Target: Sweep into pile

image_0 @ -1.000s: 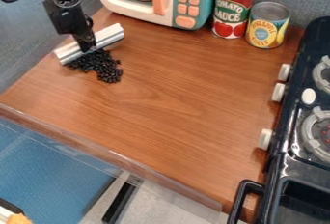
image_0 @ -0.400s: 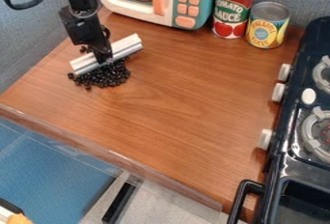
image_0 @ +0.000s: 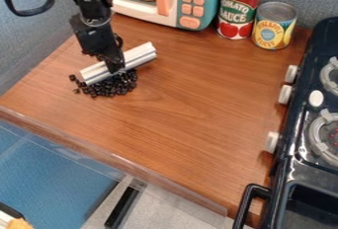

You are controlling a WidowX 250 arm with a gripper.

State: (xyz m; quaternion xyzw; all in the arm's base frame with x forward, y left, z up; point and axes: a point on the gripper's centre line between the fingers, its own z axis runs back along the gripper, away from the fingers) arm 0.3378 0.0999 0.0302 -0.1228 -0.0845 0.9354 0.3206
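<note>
Pieces (image_0: 113, 86), small and black, are lying in a loose heap in the left part of the frame, just above its middle height, with a few stragglers sitting slightly apart at the heap's left. Along the heap's upper side a ridged, silvery-white bar (image_0: 140, 56) is being held at a slant, its left end pointing lower than its right. The bar is being grasped near its middle by the black gripper (image_0: 114, 68) — the jaws are being kept closed on it — and the arm is being seen entering from the upper left, with a black cable (image_0: 29, 12) looping beside it. Heap and bar are being backed by a brown wooden counter (image_0: 198, 99). At the top, a teal and white toy microwave (image_0: 147, 8) is standing with its orange handle facing the counter. Right of it, a red can (image_0: 239, 6) and a yellow and blue can (image_0: 274, 27) are standing upright side by side. The right edge is being taken up by a black toy stove (image_0: 305, 146) with pale knobs. Below the counter, a blue surface (image_0: 53, 178) is showing at the lower left.
</note>
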